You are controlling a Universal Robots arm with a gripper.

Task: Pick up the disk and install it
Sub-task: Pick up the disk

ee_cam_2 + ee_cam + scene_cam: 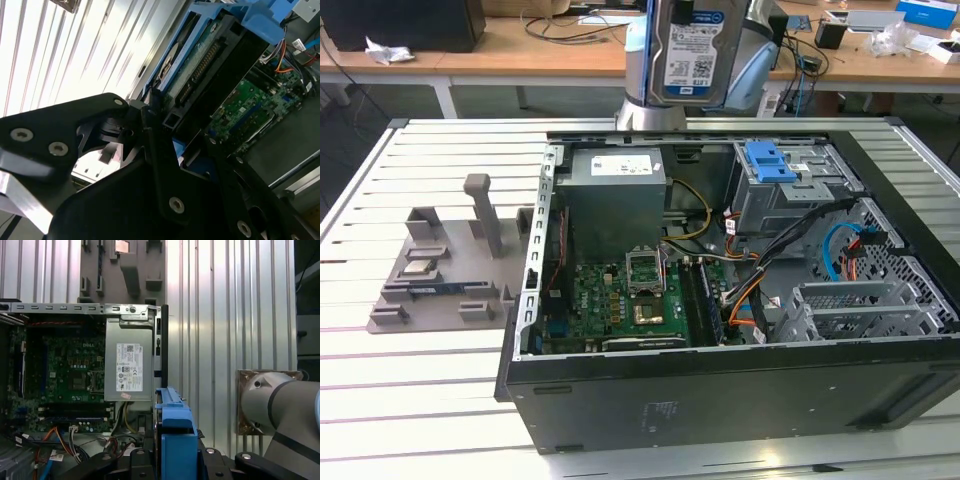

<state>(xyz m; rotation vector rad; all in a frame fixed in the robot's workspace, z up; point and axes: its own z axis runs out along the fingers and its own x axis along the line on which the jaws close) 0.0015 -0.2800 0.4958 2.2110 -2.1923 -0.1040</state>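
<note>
The disk [692, 50] is clamped in the pincer [172, 127] and held high at the computer case's [720, 390] twelve o'clock, presumably so that its walls are cleared.

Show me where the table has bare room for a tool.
Bare slats of the table lie nearer the camera than the grey fixture, at the exterior view's left of the computer case. Inside the case, cables and the motherboard crowd it.

Air around the gripper [167, 135] and its disk [692, 45] was clear, while below, power supply [617, 195], drive cage [772, 205] and cables [790, 252] crowded the case [720, 400].
</note>
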